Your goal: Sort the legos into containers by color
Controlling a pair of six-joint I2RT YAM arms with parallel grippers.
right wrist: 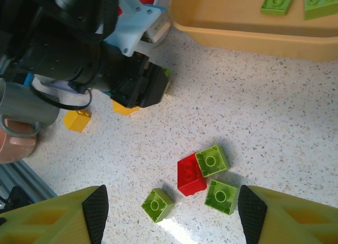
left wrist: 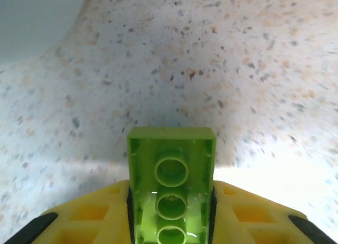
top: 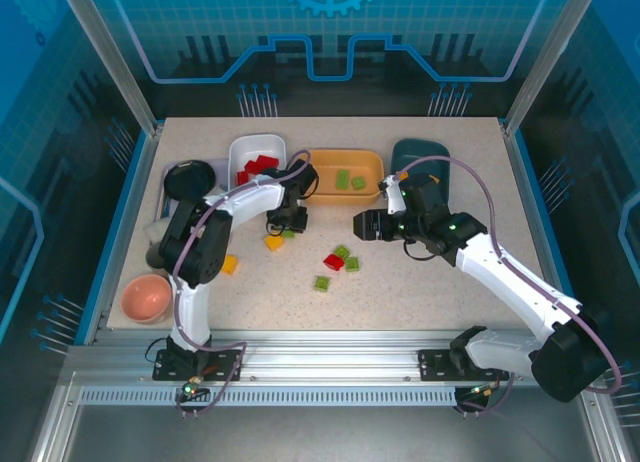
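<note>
Tabletop (top: pixel 450 302), white bowl (top: pixel 255 139) of red legos (top: pixel 262 164), orange bowl (top: pixel 345 153) of green legos (top: pixel 350 180), left gripper (left wrist: pixel 170 217) pinching green brick (left wrist: pixel 171 170)

Glossy plastic green brick (left wrist: pixel 171 186) — speckled, matt stone-look table (left wrist: pixel 211 69) — smooth orange bowl (top: pixel 340 196)

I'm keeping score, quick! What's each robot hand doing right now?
Left gripper: closed, holding a green lego.
Right gripper: open, holding nothing.
</note>
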